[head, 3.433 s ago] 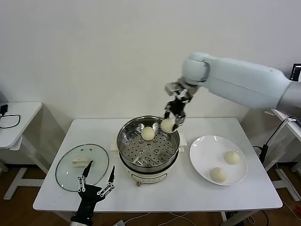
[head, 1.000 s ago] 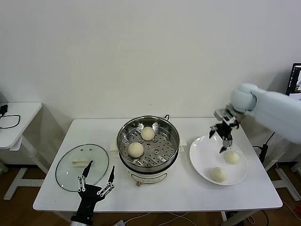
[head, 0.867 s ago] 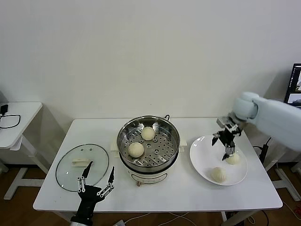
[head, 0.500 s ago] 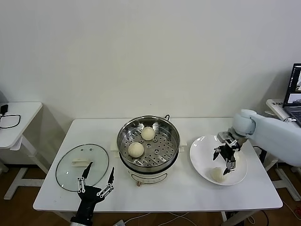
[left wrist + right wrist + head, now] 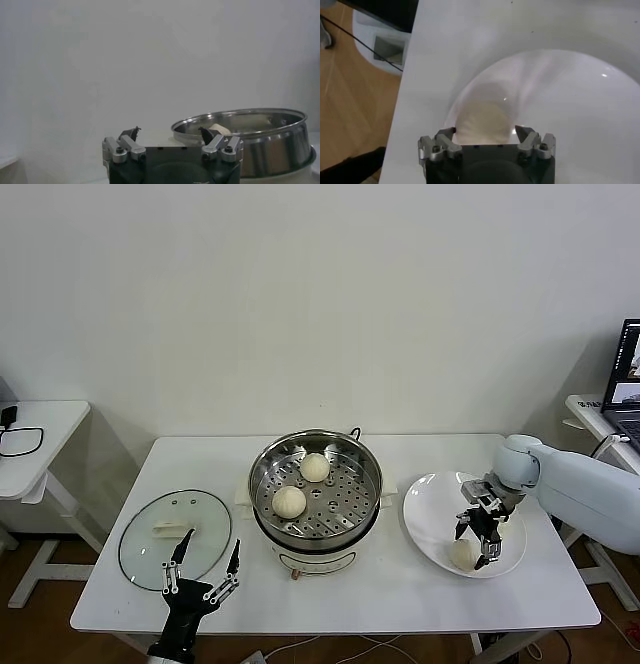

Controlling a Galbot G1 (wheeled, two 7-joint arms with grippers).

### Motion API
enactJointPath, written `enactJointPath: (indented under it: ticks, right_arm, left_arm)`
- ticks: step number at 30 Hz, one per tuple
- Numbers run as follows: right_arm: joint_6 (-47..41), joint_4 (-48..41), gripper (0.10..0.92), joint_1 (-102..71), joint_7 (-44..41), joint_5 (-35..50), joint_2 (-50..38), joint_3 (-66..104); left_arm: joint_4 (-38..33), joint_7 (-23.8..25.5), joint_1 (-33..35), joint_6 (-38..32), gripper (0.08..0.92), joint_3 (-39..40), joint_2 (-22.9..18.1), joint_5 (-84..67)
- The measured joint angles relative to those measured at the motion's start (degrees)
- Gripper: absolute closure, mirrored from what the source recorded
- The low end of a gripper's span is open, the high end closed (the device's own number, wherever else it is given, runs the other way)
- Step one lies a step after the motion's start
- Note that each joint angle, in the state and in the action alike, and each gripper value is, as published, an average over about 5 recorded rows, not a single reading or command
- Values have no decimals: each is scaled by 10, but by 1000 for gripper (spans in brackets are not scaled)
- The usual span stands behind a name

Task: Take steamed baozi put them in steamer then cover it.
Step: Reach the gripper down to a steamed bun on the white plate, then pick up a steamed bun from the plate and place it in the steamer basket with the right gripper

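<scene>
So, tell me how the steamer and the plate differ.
The steamer is deep shiny steel with a perforated tray; the plate is shallow and white. The steamer holds a front baozi and a back baozi; the plate shows a third baozi, the right gripper down at it. Both are round and uncovered.

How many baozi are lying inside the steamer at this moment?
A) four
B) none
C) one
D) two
D: the head view shows two baozi on the perforated tray of the steamer, while the right gripper is down at a third one on the white plate.
</scene>
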Motion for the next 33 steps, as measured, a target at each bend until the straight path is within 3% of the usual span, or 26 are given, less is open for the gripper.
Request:
enactJointPath:
  ticks: [6,16,33]
  right_arm:
    - [-1,3,400,0,3,0,-1,3]
    - [24,23,413,60,-10,11,-3,-6]
    - [228,104,406,274,9,14,115,-40]
  left_arm:
    - [0,0,-1,0,177,0,0,0]
    - [-5,-1,-3,2,177,0,3,-1]
    - [-11,-1,0,3,177,-1,2,-1]
